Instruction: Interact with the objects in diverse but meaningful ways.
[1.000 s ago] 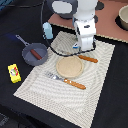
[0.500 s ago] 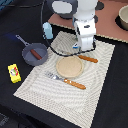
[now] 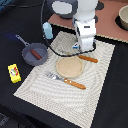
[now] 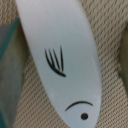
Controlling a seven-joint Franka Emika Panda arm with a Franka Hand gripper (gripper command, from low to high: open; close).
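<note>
The white-and-blue fish (image 4: 70, 60) fills the wrist view, lying on the woven placemat, with black fin lines, a curved gill line and a dot eye. In the exterior view my gripper (image 3: 85, 49) hangs low over the placemat's far edge, right above the fish (image 3: 75, 46), of which only a bluish sliver shows. My fingers are wide open. The grey frying pan (image 3: 27, 54) sits at the exterior view's left with the brown sausage (image 3: 35, 53) inside. The yellow packet (image 3: 14, 73) lies nearer the front left. The pale blue carton (image 3: 47, 31) stands behind the pan.
A round wooden plate (image 3: 69, 67) sits mid-placemat. An orange-handled fork (image 3: 65, 80) lies in front of it and a knife (image 3: 88, 58) behind it. A raised pinkish board with a bowl (image 3: 123, 17) is at the far right. A dark cable (image 3: 57, 52) runs past the pan towards the arm.
</note>
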